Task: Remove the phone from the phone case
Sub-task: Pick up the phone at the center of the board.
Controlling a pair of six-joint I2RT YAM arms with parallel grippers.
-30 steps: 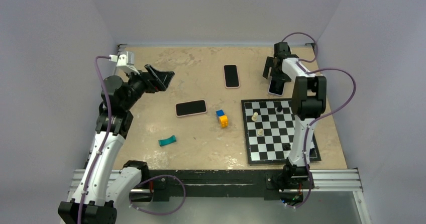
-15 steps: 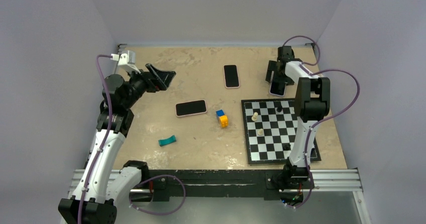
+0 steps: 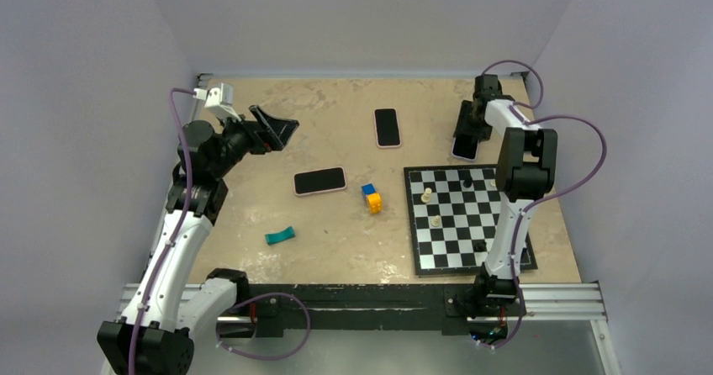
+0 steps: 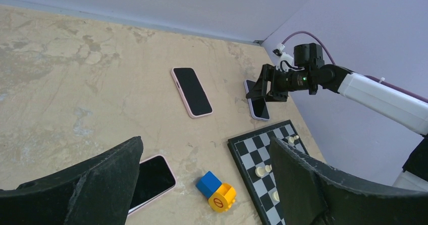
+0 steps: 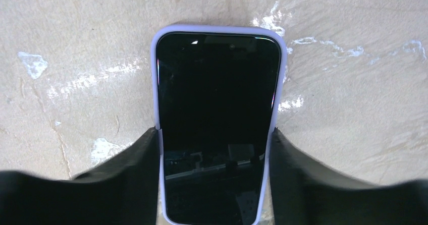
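A phone in a lavender case (image 5: 218,109) lies flat on the table at the back right, just beyond the chessboard; it also shows in the top view (image 3: 463,148) and in the left wrist view (image 4: 258,105). My right gripper (image 5: 217,134) points down over its middle, with one finger (image 5: 144,157) against each long edge of the case. My left gripper (image 3: 273,129) is open and empty, held in the air at the back left, far from that phone. It also shows in the left wrist view (image 4: 205,147).
Two phones in pink cases lie on the table, one in the middle (image 3: 319,180) and one further back (image 3: 387,127). A chessboard (image 3: 461,224) with a few pieces lies at the right. A blue and yellow block (image 3: 372,198) and a teal piece (image 3: 280,235) lie nearer the front.
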